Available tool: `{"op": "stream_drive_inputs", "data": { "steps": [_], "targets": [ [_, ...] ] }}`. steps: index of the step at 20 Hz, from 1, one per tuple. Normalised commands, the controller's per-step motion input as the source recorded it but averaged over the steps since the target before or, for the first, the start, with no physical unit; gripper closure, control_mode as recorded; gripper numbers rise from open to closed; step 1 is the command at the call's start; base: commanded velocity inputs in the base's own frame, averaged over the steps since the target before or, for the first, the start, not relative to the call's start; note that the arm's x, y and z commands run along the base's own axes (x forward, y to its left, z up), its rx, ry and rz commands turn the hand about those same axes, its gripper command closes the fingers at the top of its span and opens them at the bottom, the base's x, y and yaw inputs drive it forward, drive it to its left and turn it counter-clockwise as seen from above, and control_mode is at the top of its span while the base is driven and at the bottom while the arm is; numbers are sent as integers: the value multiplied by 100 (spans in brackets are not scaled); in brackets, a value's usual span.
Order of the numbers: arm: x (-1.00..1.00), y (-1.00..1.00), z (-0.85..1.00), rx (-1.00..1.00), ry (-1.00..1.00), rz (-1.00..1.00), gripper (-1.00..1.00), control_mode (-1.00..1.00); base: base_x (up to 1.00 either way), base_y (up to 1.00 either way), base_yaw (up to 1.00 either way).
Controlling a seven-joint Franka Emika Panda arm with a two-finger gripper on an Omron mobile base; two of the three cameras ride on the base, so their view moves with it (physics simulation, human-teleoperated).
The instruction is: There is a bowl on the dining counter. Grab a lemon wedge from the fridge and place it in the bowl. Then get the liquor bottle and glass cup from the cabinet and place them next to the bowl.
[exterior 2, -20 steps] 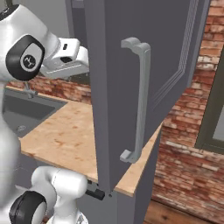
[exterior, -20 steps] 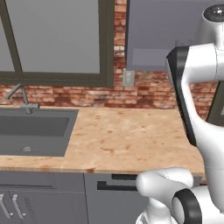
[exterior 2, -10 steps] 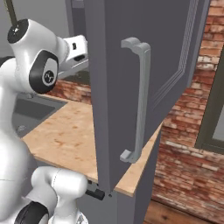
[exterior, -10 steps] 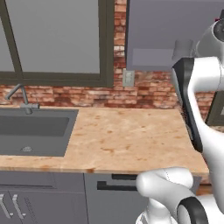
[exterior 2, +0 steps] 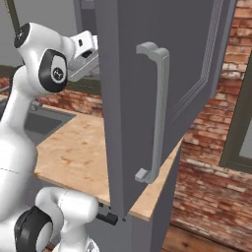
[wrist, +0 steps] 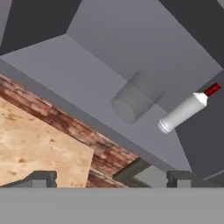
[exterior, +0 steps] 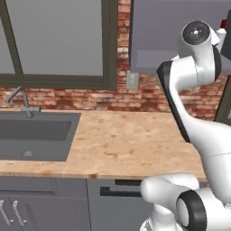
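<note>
In the hand view the glass cup (wrist: 131, 101), a greyish tumbler, stands on the shelf of the open cabinet (wrist: 87, 65). The liquor bottle (wrist: 186, 111), white with a red cap, stands close beside it. My gripper (wrist: 111, 178) is open and empty, short of the shelf, with its fingertips (wrist: 40, 177) wide apart. In the right base view my hand (exterior 2: 83, 49) is raised and reaches in behind the cabinet's open door (exterior 2: 197, 74). The bowl, the lemon wedge, the fridge and the dining counter are out of view.
The open cabinet door with its long handle (exterior 2: 155, 113) hangs over the worktop's right end. Below lies the wood worktop (exterior: 126, 144) with a grey sink (exterior: 31, 131) and tap (exterior: 20, 101) at the left. Behind are a brick wall and a window (exterior: 58, 40).
The arm has lifted and swung the hand up toward the open cabinet. The gripper has stayed open.
</note>
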Motion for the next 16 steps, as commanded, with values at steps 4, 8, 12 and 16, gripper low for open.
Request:
{"op": "stream_drive_inputs", "data": {
  "steps": [4, 8, 12, 16],
  "targets": [
    [38, 0, 18, -12, 0, -7, -100, -100, 0, 0, 0],
    [36, 0, 11, -9, 0, 0, -100, -100, 0, 0, 0],
    [41, -5, 0, -4, 0, 0, -100, -100, 0, 0, 0],
    [35, -19, 0, 0, 0, 0, -100, -100, 0, 0, 0]
  ]
}}
